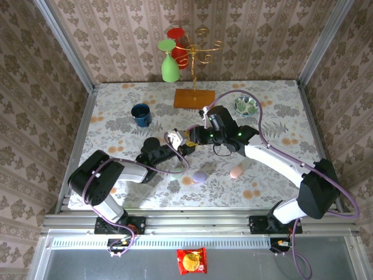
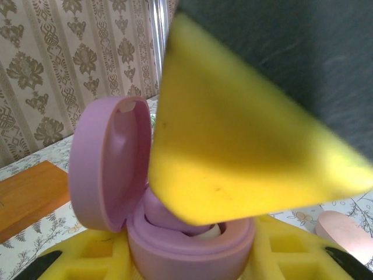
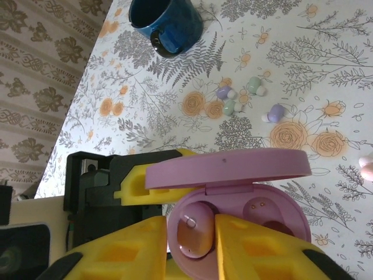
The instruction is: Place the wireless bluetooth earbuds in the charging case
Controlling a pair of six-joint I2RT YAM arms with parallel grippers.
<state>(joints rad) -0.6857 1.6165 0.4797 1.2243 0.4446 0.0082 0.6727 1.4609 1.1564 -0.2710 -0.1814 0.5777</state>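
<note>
Item: charging case (image 3: 233,169), lid up, pinched in my left hand (image 1: 172,143) so it sits steady for loading.
Item: pink earbud (image 3: 187,236), over its socket between my right hand's (image 3: 191,226) fingers; gripping or freeing, I cannot tell.
Item: loose earbuds (image 3: 275,112), waiting on tabletop (image 3: 326,70).

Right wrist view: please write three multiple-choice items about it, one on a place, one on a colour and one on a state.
1. Where is the pink earbud?
A. on the bare table
B. between the fingers of the right tool, at the charging case
C. on the wall
2. What colour is the mug?
A. red
B. blue
C. white
3. How is the lid of the case?
A. open
B. shut
C. taken off

Key: 1 B, yellow fingers flank it at the case; 2 B, it is dark blue; 3 A, it stands raised on its hinge.
</note>
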